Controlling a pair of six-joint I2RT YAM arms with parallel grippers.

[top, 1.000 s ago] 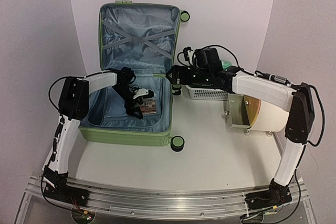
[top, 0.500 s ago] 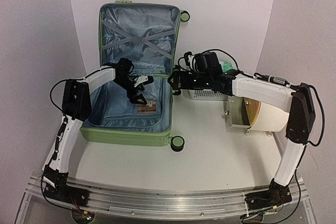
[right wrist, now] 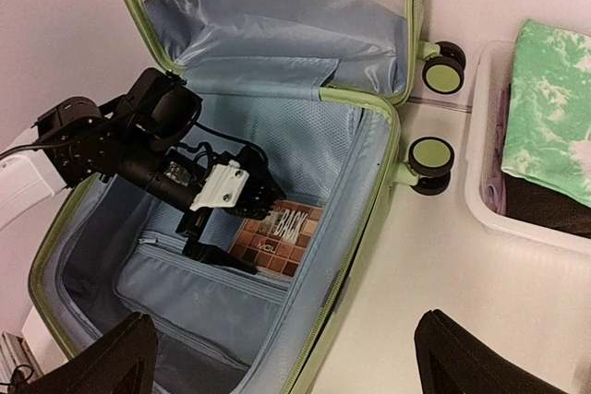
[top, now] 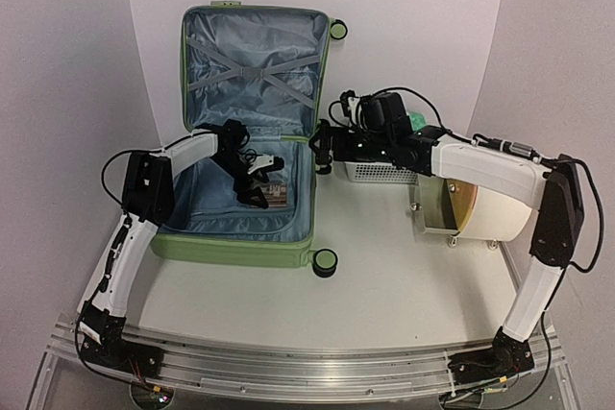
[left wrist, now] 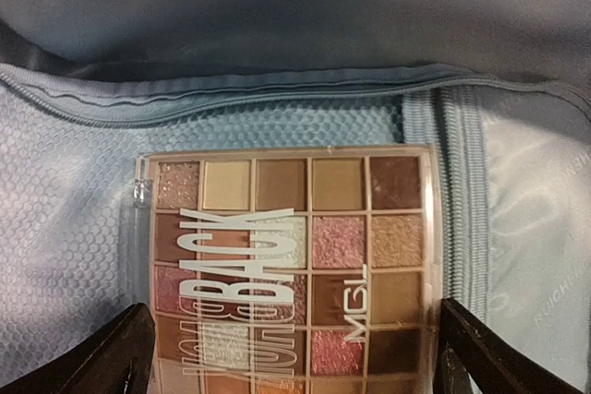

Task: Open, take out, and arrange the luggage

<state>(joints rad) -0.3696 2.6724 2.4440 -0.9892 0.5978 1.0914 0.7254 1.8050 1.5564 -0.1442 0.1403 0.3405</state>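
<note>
The large light-green hard-shell suitcase (top: 240, 251) lies open under both tools. The left gripper (left wrist: 295, 357) is inside its lower half, with grey-blue lining (left wrist: 74, 228) on all sides. A flat rectangular eyeshadow palette (left wrist: 286, 228) sits between its fingers; whether they press it cannot be told. The right gripper (right wrist: 286, 334) is spread wide over the suitcase's right rim, and the white table (right wrist: 416, 256) lies at its right.

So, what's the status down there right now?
Left hand open, straddling eyeshadow palette inside open suitcase. Right hand open, empty, by the basket. Nothing blocking.
</note>
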